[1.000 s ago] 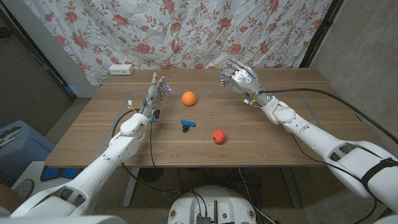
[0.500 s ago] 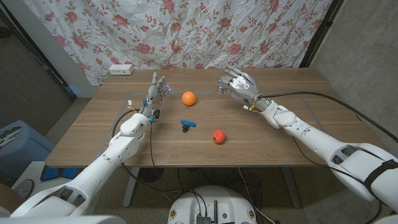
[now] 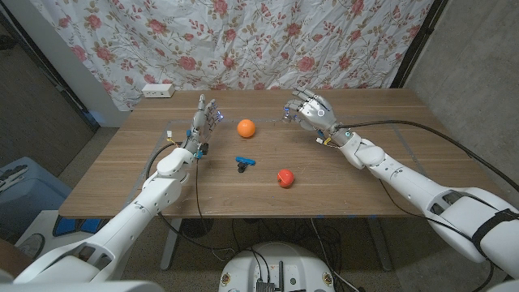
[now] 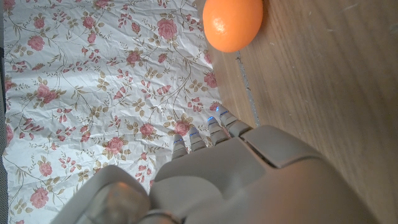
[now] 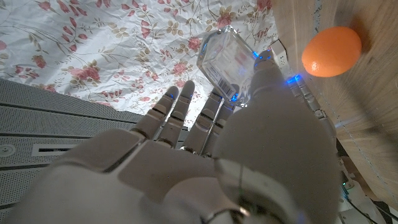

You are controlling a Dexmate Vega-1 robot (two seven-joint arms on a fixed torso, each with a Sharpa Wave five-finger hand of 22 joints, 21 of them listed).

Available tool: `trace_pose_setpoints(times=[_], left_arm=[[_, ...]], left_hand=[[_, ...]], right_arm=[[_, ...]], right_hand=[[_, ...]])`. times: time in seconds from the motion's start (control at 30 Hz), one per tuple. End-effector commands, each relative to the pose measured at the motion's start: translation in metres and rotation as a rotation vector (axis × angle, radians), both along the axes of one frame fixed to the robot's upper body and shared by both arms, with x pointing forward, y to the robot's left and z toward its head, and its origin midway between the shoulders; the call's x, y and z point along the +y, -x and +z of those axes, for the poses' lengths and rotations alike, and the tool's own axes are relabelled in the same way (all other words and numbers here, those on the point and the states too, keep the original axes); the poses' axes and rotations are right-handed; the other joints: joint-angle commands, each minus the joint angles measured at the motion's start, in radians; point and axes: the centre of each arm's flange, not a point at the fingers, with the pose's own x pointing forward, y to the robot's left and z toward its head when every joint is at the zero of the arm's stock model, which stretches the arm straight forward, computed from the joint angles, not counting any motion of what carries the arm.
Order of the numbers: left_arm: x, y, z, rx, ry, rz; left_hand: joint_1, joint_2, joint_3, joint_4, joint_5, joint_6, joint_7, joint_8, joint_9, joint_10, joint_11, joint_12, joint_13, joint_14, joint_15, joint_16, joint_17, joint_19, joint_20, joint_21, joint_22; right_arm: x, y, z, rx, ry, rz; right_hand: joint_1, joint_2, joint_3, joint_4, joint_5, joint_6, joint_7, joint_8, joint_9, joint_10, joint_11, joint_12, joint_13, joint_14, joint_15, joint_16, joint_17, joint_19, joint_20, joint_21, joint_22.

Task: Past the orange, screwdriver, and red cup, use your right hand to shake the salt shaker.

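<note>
Right hand [image 3: 315, 109] pinching clear salt shaker [image 5: 226, 57]; no readable label.

Orange [image 3: 246, 128] sits behind the screwdriver [image 3: 244, 163]; cup [image 3: 285, 178] right of that. Right hand [image 3: 313, 109] grips the shaker [image 3: 289, 111], right of the orange.

Right arm: stretched from the near right corner across the table [image 3: 122, 186] toward its far edge. Right hand [image 3: 312, 109]: raised above the tabletop near the far edge, fingers [image 5: 186, 106] curled around a clear salt shaker [image 5: 227, 56], thumb pressed against its side. Left arm: extended from the near left corner over the table's left half. Left hand [image 3: 203, 122]: standing on edge near the far-left part of the table, fingers [image 4: 208, 132] straight, apart, pointing away, holding nothing.
</note>
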Motion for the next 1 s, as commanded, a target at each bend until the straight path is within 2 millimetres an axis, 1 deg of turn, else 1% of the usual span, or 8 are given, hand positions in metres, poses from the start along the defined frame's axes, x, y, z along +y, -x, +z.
trace_pose_setpoints(times=[0.03,0.57,1.0], left_arm=[[0.0,0.0,0.0,0.0,0.0,0.0],[0.0,0.0,0.0,0.0,0.0,0.0],[0.0,0.0,0.0,0.0,0.0,0.0]], left_hand=[[0.0,0.101,-0.002,0.006,0.007,0.002,-0.007,0.004,0.006,-0.001,-0.008,0.004,0.004,0.0,-0.105,0.005,0.006,0.004,-0.024,0.005,0.005],[0.0,0.101,-0.002,0.006,0.007,0.003,-0.006,0.005,0.006,-0.001,-0.008,0.004,0.004,0.0,-0.106,0.005,0.006,0.004,-0.024,0.005,0.005],[0.0,0.101,-0.002,0.006,0.007,0.001,-0.007,0.004,0.006,0.0,-0.008,0.004,0.004,0.0,-0.105,0.005,0.006,0.004,-0.024,0.004,0.005]], right_arm=[[0.005,0.0,0.019,-0.029,-0.079,0.003],[-0.001,-0.002,0.039,-0.062,-0.182,-0.022],[-0.009,0.002,0.05,-0.087,-0.273,-0.029]], right_hand=[[0.049,0.06,0.002,0.009,0.01,0.059,-0.035,0.008,0.013,-0.006,0.003,0.0,0.004,-0.004,-0.142,0.003,0.0,0.007,-0.012,0.004,0.002],[0.039,0.063,0.001,0.013,0.011,0.056,-0.035,0.007,0.013,-0.011,0.003,-0.001,0.003,-0.004,-0.138,0.0,-0.002,0.006,-0.012,0.004,0.002],[0.038,0.063,0.001,0.012,0.012,0.054,-0.035,0.006,0.014,-0.014,0.003,-0.002,0.003,-0.007,-0.141,-0.002,-0.002,0.003,-0.012,0.003,0.002]])
